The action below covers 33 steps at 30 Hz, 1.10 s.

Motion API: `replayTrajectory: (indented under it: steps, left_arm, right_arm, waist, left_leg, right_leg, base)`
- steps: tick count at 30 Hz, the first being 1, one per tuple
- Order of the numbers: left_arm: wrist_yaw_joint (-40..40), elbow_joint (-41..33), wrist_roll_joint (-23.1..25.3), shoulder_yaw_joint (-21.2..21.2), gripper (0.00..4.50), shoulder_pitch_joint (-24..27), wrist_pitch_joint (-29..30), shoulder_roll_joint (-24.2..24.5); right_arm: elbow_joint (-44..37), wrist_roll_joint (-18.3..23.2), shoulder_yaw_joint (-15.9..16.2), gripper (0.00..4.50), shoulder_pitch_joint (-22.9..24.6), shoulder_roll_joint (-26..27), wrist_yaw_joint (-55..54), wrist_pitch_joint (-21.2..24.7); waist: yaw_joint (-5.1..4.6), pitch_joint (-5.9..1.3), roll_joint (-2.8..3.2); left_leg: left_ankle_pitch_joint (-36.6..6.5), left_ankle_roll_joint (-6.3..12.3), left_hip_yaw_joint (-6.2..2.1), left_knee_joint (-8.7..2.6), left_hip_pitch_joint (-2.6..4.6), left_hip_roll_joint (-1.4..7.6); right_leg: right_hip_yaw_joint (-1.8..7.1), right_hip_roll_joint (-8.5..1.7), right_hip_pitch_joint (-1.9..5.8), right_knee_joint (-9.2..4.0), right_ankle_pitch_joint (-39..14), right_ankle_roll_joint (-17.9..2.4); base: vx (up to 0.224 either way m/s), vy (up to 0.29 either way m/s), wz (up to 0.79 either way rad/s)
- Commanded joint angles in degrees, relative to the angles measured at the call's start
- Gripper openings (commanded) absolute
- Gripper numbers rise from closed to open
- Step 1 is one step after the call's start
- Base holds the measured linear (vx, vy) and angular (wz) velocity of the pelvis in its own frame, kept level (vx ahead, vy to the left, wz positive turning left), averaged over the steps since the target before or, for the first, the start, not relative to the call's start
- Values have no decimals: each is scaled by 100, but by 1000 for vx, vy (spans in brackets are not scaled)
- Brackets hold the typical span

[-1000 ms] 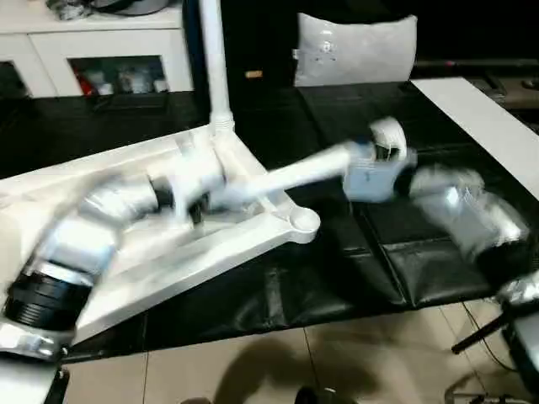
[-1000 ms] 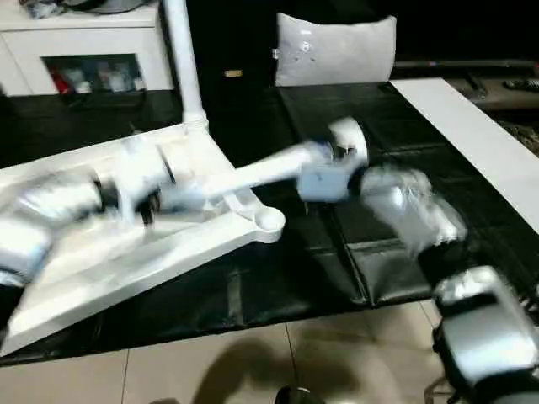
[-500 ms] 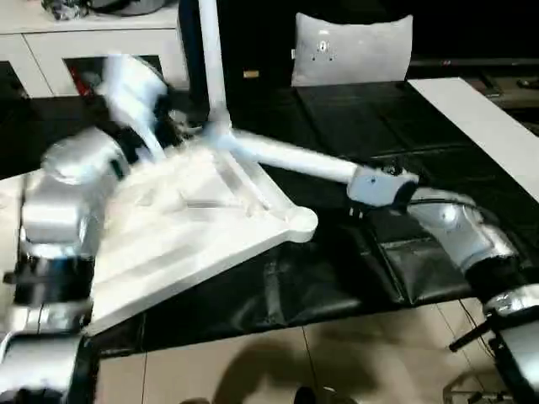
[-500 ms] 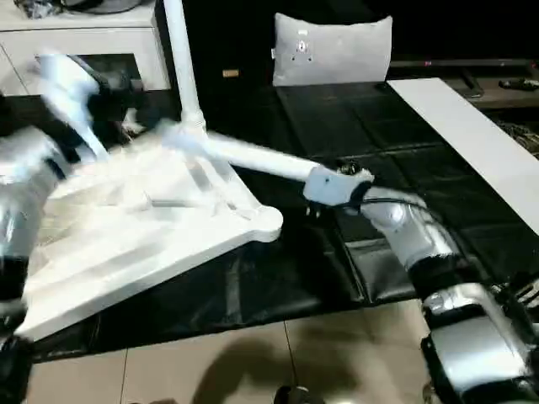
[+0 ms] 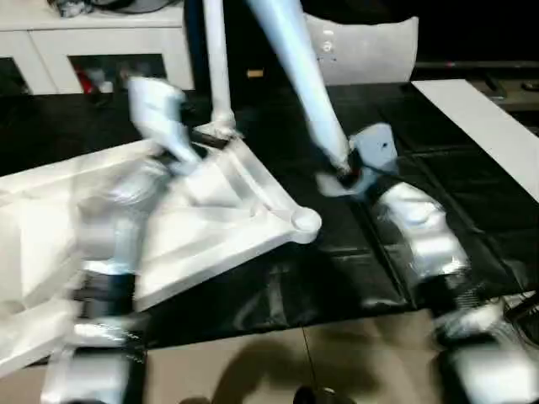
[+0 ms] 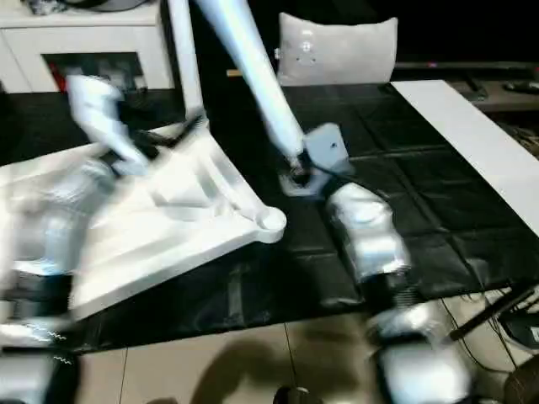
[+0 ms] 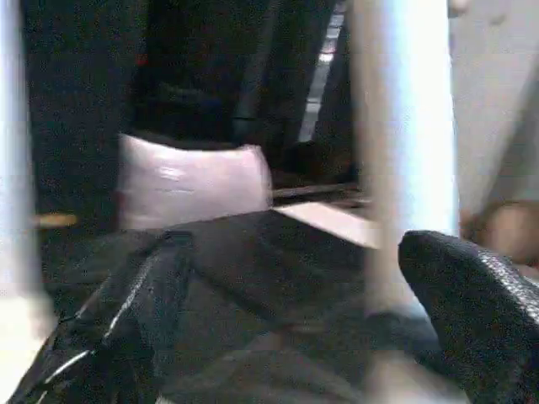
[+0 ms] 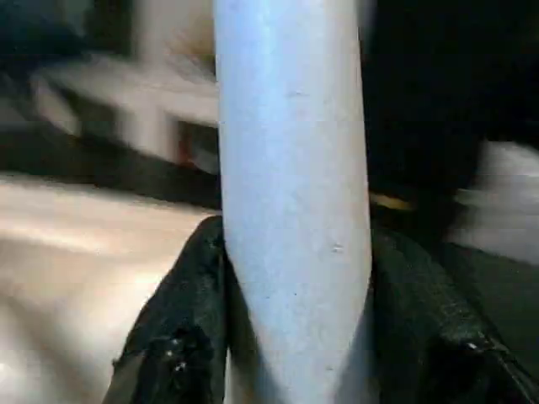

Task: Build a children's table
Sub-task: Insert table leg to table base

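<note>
Standing upright, one leg (image 5: pixel 216 67) fills the tabletop's (image 5: pixel 210 210) corner socket.

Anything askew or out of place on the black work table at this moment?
Yes. The white tabletop lies upside down, skewed across the black work table, one empty corner socket near the front edge. One leg stands upright in its far corner. The right tool holds a second leg tilted, not seated.

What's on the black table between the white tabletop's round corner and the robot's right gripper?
Nothing: bare black sheet separates corner socket from right gripper, in the left eye view.
</note>
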Motion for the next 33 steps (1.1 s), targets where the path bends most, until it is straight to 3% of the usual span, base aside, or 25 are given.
replayTrajectory:
  steps: [1,3,5,7,11,13,16,18,19,27,33]
  left_arm:
    - [58,-86,-172,-26,450,-126,19,-117]
    - [4,-74,-239,-68,450,-161,62,-179]
    - [-8,-34,-263,-97,450,-200,96,-229]
    - [-4,15,-267,-92,450,-226,144,-271]
    - [-59,-32,-499,42,450,-191,198,-319]
    - [-151,-135,-602,19,414,-140,204,-285]
    - [-178,-186,-670,6,408,-87,325,-257]
    - [-192,-217,-695,4,369,-59,356,-265]
    - [-195,-227,-703,5,370,-51,372,-269]
    - [-198,-238,-794,-18,308,-45,450,-264]
    - [-125,-236,-804,-1,253,-56,442,-265]
  right_arm:
    - [-561,485,12,186,126,-2,261,424]
    - [-726,532,165,186,250,-24,419,532]
    - [-903,609,285,186,379,-43,581,656]
    - [-1095,671,339,186,501,-39,675,792]
    - [-1467,758,323,186,671,-31,680,1182]
    - [-1570,836,359,186,707,-64,682,1341]
    - [-1664,871,390,186,733,-85,736,1488]
    - [-1704,868,407,186,744,-96,757,1533]
    - [-1724,867,412,186,750,-99,763,1556]
    - [-1879,822,439,186,803,-133,747,1742]
    - [-1894,818,421,186,799,-124,731,1791]
  waist:
    - [40,-467,-45]
    - [70,-456,-18]
    - [70,-444,-30]
    - [71,-438,-15]
    - [52,-442,-58]
    - [50,-437,-80]
    - [55,-437,-65]
    - [53,-442,-67]
    - [56,-442,-50]
    - [74,-454,-38]
    - [71,-447,-49]
  left_leg:
    - [-320,666,126,-419,-114,111]
    - [-377,553,127,-430,-106,100]
    - [-481,501,140,-431,-97,76]
    - [-615,395,138,-428,-109,52]
    - [-630,351,129,-408,-130,23]
    - [-621,351,134,-403,-117,22]
    - [-607,331,125,-413,-122,45]
    - [-586,323,128,-412,-127,43]
    - [-580,319,127,-413,-125,44]
    - [-435,315,120,-428,-132,70]
    - [-475,293,122,-425,-134,65]
  right_leg:
    - [286,-299,516,-383,-2214,-370]
    - [280,-293,520,-417,-2363,-281]
    - [267,-283,518,-450,-2542,-184]
    - [235,-281,518,-520,-2844,61]
    - [196,-278,521,-548,-3002,285]
    - [185,-281,497,-576,-3120,379]
    - [179,-288,499,-571,-3065,398]
    - [178,-285,498,-571,-3028,399]
    - [175,-288,502,-570,-3019,391]
    - [205,-300,521,-525,-2724,216]
    - [192,-303,520,-547,-2837,295]
  base:
    - [0,0,0]
    - [0,0,0]
    - [0,0,0]
    - [0,0,0]
    - [0,0,0]
    - [0,0,0]
    - [0,0,0]
    - [0,0,0]
    - [0,0,0]
    - [0,0,0]
    - [0,0,0]
